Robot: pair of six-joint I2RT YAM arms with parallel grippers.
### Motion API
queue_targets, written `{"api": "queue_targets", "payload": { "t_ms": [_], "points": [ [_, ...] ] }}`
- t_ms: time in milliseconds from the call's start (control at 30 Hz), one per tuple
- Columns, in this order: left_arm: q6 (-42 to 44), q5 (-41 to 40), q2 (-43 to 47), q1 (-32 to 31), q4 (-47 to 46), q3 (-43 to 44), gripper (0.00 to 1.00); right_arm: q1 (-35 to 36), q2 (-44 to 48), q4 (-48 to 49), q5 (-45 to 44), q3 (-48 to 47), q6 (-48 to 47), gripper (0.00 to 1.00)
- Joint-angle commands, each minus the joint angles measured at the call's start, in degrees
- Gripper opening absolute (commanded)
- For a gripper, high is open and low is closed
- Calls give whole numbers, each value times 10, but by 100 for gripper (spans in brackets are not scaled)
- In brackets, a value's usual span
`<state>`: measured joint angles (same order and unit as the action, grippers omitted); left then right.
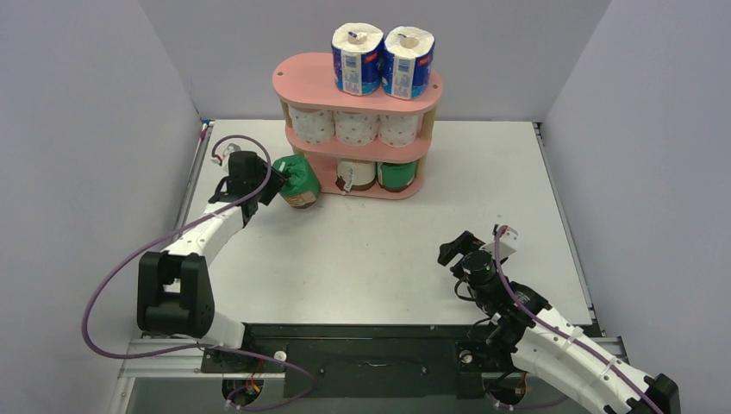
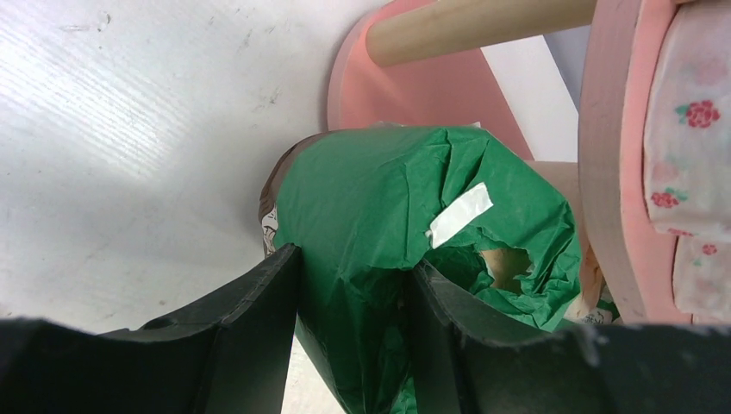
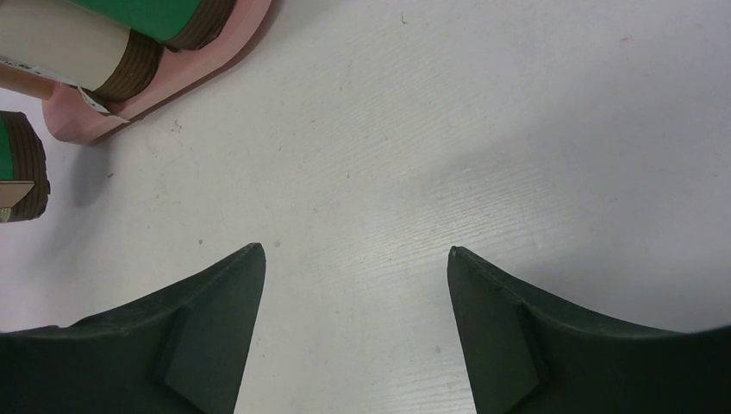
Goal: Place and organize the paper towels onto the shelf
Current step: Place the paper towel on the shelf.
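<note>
Gripping green-wrapped roll (image 1: 301, 178) with left gripper (image 2: 355, 267), just left of shelf (image 1: 297, 79) bottom tier, roll tilted; right gripper (image 3: 353, 251) open, well apart.

We count one shelf (image 1: 297, 78) and eight paper towels (image 1: 356, 129).
Two blue-and-white rolls (image 1: 358, 59), three pink-dotted rolls (image 1: 311, 125), two green rolls (image 1: 396, 175), one beige roll (image 1: 356, 175).

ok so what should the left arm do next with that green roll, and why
Probably ease the green roll sideways into the bottom tier of the shelf: the left gripper grips it just outside that tier's left end, where a gap seems free beside the beige roll.
</note>
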<state>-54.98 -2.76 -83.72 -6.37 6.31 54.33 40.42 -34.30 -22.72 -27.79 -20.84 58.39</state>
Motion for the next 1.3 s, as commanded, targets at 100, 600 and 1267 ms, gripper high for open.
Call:
{"api": "queue_targets", "payload": {
  "t_ms": [100,600,1267],
  "points": [
    [-6,2,-36,2,-69,67,41,-4,0,23,-7,2,9,73],
    [-10,-4,-118,-2,-86,135,41,-4,-7,24,-14,0,4,73],
    [-11,-17,-156,-28,-90,171,41,-4,-5,18,-25,2,1,73]
  ]
}}
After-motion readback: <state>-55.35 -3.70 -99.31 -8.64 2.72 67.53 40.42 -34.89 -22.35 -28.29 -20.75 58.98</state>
